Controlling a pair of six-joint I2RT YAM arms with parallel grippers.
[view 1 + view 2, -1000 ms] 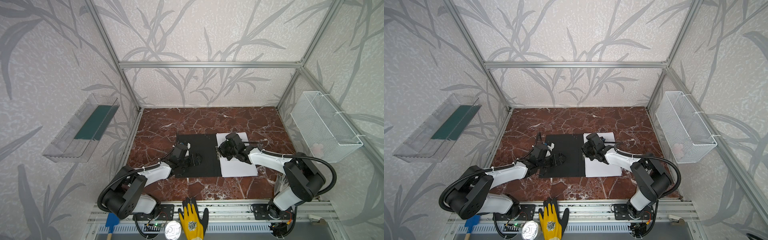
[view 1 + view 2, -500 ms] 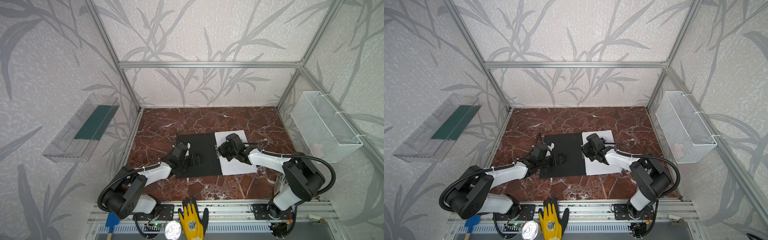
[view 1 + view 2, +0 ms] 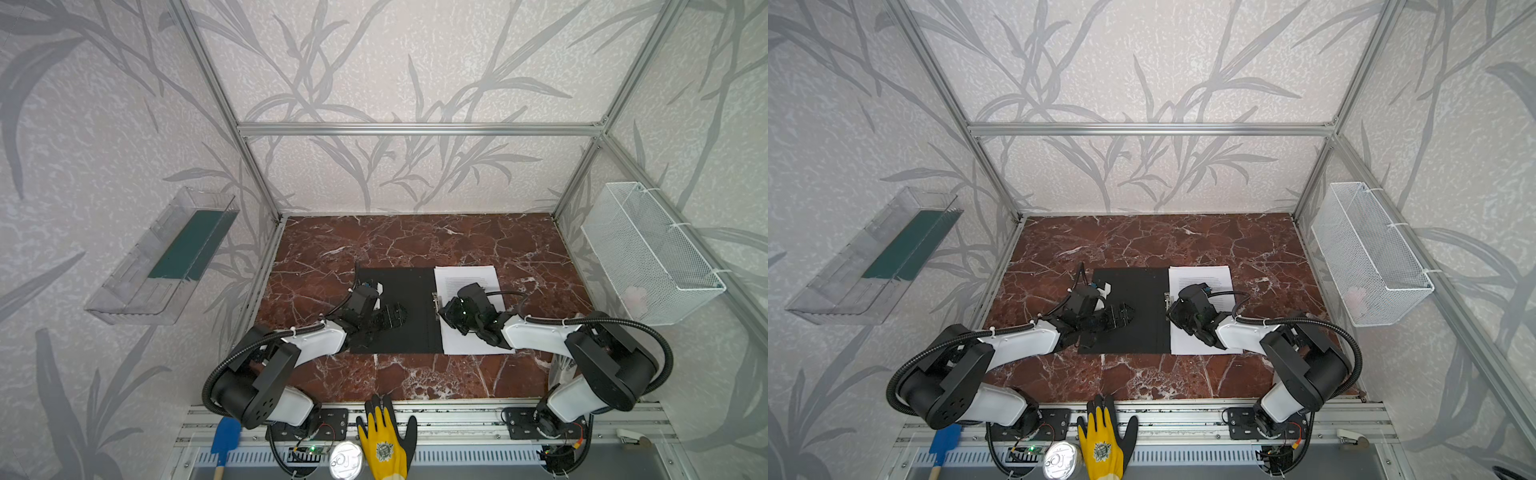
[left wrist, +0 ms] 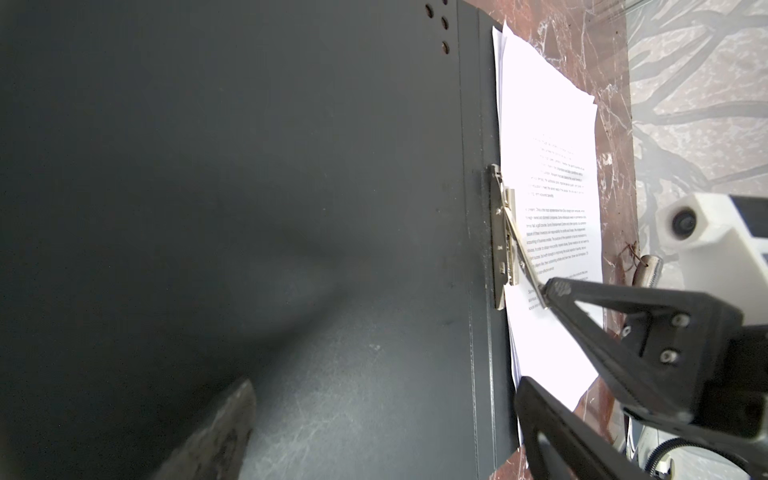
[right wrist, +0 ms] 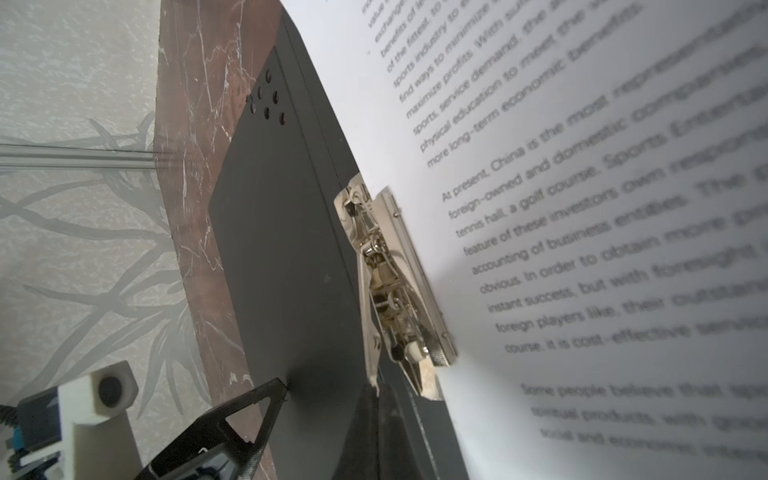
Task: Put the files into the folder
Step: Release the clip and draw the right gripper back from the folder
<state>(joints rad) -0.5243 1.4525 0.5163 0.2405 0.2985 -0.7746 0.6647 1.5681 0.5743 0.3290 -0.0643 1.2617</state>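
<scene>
A red-brown marble tabletop [image 3: 415, 241] carries a black folder [image 3: 403, 282] lying open and flat mid-table, with white printed files [image 3: 465, 276] along its right edge.

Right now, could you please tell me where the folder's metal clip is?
In a top view the metal clip sits mid-table where the folder meets the files on its right, its lever pinched by the right gripper.

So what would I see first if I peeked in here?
Probably the open black folder lying in the middle, with white printed files along its right side. Next, the right gripper pinching the folder's silver clip lever while the open left gripper rests on its cover. A yellow glove lies at the very front.
</scene>
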